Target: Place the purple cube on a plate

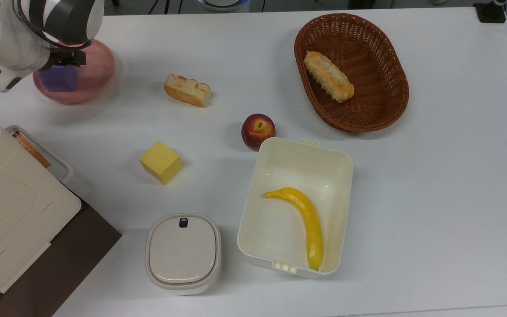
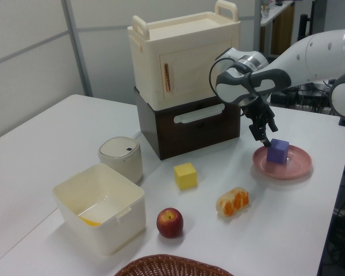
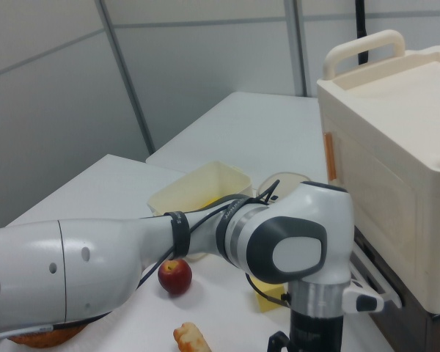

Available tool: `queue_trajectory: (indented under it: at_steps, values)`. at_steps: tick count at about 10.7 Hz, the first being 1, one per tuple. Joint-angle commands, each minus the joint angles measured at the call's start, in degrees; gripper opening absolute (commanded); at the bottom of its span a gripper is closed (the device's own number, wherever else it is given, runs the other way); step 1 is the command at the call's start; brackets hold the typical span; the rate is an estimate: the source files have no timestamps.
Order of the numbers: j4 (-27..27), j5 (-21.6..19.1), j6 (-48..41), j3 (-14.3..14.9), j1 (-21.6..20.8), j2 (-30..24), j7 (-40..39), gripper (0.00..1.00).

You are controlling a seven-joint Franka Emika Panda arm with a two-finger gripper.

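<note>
The purple cube (image 2: 278, 151) sits on the pink plate (image 2: 296, 168). The claw (image 2: 263, 136) hangs just beside it, released and apart from it.

Matte purple cube (image 2: 278, 151), plain-faced and foam-like, sits on a smooth dusty-pink plate (image 2: 293, 168) with a soft sheen. The yellow cube (image 1: 161, 162) looks just as matte. Woven brown wicker makes up the basket (image 1: 385, 105), rough and open-textured. The apple (image 1: 258, 130) shines glossy red, and the banana (image 1: 304, 222) looks waxy inside a smooth cream plastic box (image 1: 330, 156). White glossy plastic shells cover the robot arm (image 2: 328, 52), and the table (image 1: 447, 189) is flat matte white.
</note>
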State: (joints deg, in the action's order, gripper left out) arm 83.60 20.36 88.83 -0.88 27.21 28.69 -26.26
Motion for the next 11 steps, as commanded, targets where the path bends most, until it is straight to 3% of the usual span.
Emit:
queue_trajectory:
  at_steps: [1,3,8,11]
  values:
    - [0.6,-0.5,1.0,-0.9,-1.7,-4.7,2.2,1.0]
    - [0.3,-3.3,1.3,-0.9,-4.3,-7.0,10.2,1.0]
    - [-2.2,-7.9,0.6,-1.1,-13.6,-12.6,15.4,1.0]
    - [-2.3,-8.1,0.8,-1.1,-18.4,-14.5,20.5,1.0]
